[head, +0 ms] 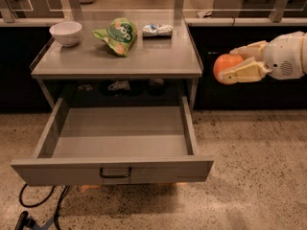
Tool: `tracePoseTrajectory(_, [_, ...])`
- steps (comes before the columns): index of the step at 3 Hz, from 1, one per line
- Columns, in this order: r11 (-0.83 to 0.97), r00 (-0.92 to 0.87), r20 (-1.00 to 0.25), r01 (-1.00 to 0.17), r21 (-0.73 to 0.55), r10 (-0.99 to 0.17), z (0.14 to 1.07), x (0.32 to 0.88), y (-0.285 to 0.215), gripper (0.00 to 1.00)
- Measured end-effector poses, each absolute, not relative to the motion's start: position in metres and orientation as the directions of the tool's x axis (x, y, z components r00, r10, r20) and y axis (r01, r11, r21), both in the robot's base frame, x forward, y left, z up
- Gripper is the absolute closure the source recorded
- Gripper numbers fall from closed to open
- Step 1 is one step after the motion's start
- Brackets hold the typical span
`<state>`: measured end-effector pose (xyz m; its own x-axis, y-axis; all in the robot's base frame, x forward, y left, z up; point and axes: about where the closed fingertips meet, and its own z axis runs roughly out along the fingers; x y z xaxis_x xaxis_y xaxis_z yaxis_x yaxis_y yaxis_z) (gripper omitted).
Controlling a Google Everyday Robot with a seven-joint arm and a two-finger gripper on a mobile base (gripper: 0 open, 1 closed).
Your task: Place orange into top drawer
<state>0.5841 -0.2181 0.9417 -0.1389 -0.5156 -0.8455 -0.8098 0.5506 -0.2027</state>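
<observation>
My gripper (235, 63) comes in from the right edge and is shut on the orange (225, 64), a small round fruit held between its cream fingers (244, 72). It hangs in the air to the right of the grey table, about level with the tabletop. The top drawer (112, 169) is pulled wide open below the tabletop, its grey inside bare, with a dark bail handle (115, 173) at the centre of its front panel. The orange is to the right of and above the drawer's right side wall.
On the tabletop (144, 59) stand a white bowl (65, 33) at the back left, a green snack bag (117, 35) in the middle and a small white packet (157, 29) to the right of it. Black cables (41, 207) lie on the speckled floor at the lower left.
</observation>
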Motion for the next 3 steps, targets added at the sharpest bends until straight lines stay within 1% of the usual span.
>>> tracePoseTrajectory(1, [0.538, -0.124, -0.863, -0.822, -0.187, -0.489, 0.926, 0.576, -0.198, 1.0])
tracePoseTrajectory(2, [0.476, -0.082, -0.889, -0.865, -0.161, -0.45, 0.906, 0.541, -0.141, 1.0])
tracePoseTrajectory(3, [0.424, -0.091, -0.888, -0.897, -0.124, -0.451, 0.885, 0.526, -0.112, 1.0])
